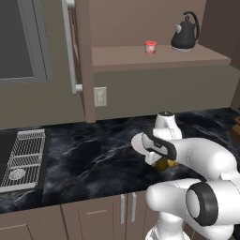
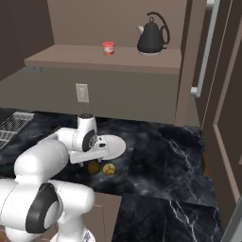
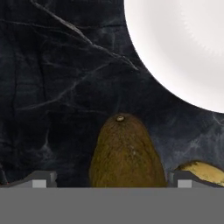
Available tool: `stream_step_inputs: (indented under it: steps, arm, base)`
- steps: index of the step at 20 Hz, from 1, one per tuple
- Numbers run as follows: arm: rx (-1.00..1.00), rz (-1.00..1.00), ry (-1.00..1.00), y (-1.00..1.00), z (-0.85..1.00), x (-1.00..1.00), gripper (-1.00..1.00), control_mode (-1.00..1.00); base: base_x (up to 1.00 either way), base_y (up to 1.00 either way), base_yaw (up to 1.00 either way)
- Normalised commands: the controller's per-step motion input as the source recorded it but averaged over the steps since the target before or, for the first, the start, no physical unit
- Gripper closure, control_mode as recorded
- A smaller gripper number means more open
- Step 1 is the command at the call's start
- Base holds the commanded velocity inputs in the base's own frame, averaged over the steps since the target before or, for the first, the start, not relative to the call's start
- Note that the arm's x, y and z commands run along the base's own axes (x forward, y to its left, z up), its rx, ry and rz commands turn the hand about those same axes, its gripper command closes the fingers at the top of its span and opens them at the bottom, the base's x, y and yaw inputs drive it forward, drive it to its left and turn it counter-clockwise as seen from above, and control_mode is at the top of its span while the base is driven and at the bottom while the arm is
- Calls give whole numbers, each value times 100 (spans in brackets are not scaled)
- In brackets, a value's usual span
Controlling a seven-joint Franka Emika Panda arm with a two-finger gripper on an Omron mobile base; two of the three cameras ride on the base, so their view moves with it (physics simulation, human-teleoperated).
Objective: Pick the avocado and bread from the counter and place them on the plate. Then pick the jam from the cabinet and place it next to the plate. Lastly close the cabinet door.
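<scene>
The white arm reaches down to the black marble counter [image 1: 93, 150], and its two-finger gripper [image 3: 111, 180] is low over a brown-green, pear-shaped avocado [image 3: 126, 153] that lies on the stone. In the hand view the two small dark finger tips [image 3: 41, 179] stand one on each side of the fruit, spread apart and released, with the avocado between them; I cannot tell if they touch its skin. The stem end of the avocado points toward a round white plate [image 3: 183, 48], which is near it but apart, and the plate carries nothing. Just beside the avocado, at the right finger, a golden-yellow piece of bread [image 3: 199, 171] shows partly; in the right base view it is a small roundish lump [image 2: 109, 168] on the counter next to the avocado [image 2: 93, 167], both in front of the plate [image 2: 116, 144]. On the open brown cabinet shelf [image 1: 159, 58] above the counter stands a small jam jar with a red lid [image 1: 150, 47], upright, and near it a black kettle [image 1: 185, 33]. The tall cabinet door [image 2: 212, 71] with a long metal handle is open.
</scene>
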Motion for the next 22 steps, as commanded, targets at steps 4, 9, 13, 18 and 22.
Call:
stream_step_inputs:
  steps: [4,9,13,18,22]
  arm:
    - [1,0,0,-4,-2,7,-100,-100]
    - [0,0,0,-11,-10,9,-100,-100]
    - [0,0,0,-4,-14,0,-100,-100]
    - [0,0,2,0,-24,0,-100,-100]
    - [0,0,6,0,-34,0,-100,-100]
  base:
    - [0,0,0]
    - [0,0,0]
    - [0,0,0]
    - [0,0,0]
    - [0,0,0]
